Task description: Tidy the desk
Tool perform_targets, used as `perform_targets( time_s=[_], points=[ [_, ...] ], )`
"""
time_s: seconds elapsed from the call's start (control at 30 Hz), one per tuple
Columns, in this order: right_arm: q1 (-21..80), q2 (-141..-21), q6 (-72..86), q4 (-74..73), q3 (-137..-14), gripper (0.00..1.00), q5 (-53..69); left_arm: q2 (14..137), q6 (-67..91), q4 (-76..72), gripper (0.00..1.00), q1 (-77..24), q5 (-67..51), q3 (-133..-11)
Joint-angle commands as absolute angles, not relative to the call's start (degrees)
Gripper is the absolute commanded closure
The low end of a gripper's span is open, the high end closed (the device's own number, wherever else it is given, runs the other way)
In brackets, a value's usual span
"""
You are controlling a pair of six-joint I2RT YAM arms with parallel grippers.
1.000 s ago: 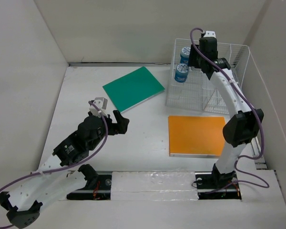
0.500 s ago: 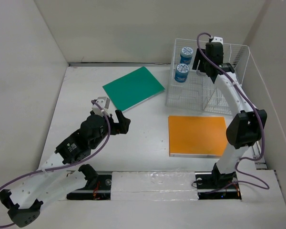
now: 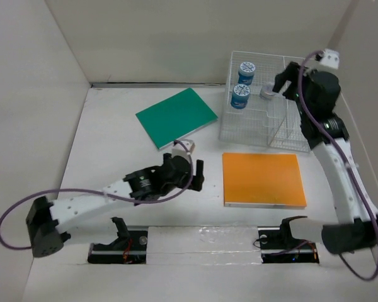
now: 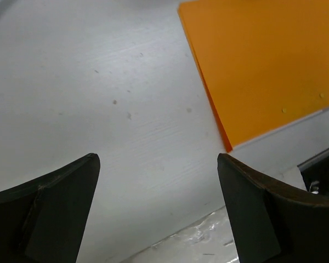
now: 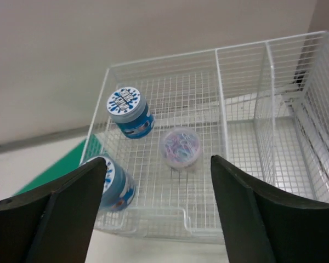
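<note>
The desk (image 3: 113, 145) is the wide white tabletop. A green notebook (image 3: 176, 116) lies at its back centre and an orange notebook (image 3: 261, 179) at the right front. My left gripper (image 3: 195, 176) is open and empty, low over the desk just left of the orange notebook (image 4: 263, 66). My right gripper (image 3: 286, 78) is open and empty, raised above the white wire rack (image 3: 274, 123). The rack's left compartment holds two blue jars (image 5: 129, 112) (image 5: 118, 189) and a clear tub of coloured paper clips (image 5: 180, 147).
Off-white wall panels (image 3: 38, 94) enclose the desk at the left, back and right. The rack's right compartments (image 5: 285, 126) hold nothing. The arm bases and a taped strip (image 3: 201, 239) run along the near edge.
My left arm has stretched rightwards to beside the orange notebook. My right arm has drawn back to the right from the rack's left compartment, and the clear tub now shows there.
</note>
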State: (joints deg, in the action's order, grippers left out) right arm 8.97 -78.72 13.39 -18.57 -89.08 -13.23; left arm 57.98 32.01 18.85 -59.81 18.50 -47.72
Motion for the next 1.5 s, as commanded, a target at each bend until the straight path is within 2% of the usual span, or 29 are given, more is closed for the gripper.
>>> perform_targets(
  time_s=[0.0, 0.03, 0.1, 0.23, 0.37, 0.67, 1.2, 1.47],
  points=[
    [8.3, -64.0, 18.4, -9.3, -74.8, 0.2, -13.0, 68.2, 36.9, 13.6, 0.15, -64.1, 21.3, -50.7],
    [8.3, -61.5, 19.2, -8.6, -71.6, 0.27, -12.1, 70.6, 36.9, 9.4, 0.15, -64.1, 19.4, -50.4],
    [8.3, -57.3, 20.5, -7.7, -63.9, 0.31, -10.9, 76.5, 37.8, 3.8, 0.18, -64.1, 14.4, -48.7],
    [10.7, -49.2, 22.2, -8.3, -57.5, 0.32, -8.5, 84.4, 41.3, -9.3, 0.36, -64.1, 9.4, -47.8],
    [14.4, -47.6, 20.6, -11.0, -56.8, 0.31, -10.1, 88.7, 45.0, -20.1, 0.54, -64.1, 1.8, -45.1],
    [16.5, -46.6, 20.0, -9.5, -53.7, 0.3, -11.0, 96.5, 48.9, -31.1, 0.55, -64.1, -8.2, -42.9],
    [17.1, -46.1, 20.1, -8.8, -52.2, 0.3, -9.8, 98.3, 47.5, -25.8, 0.58, -64.1, -4.4, -43.3],
    [17.7, -46.4, 20.4, -8.4, -51.8, 0.3, -9.3, 99.8, 49.2, -34.2, 0.6, -64.1, -9.0, -41.5]
  ],
)
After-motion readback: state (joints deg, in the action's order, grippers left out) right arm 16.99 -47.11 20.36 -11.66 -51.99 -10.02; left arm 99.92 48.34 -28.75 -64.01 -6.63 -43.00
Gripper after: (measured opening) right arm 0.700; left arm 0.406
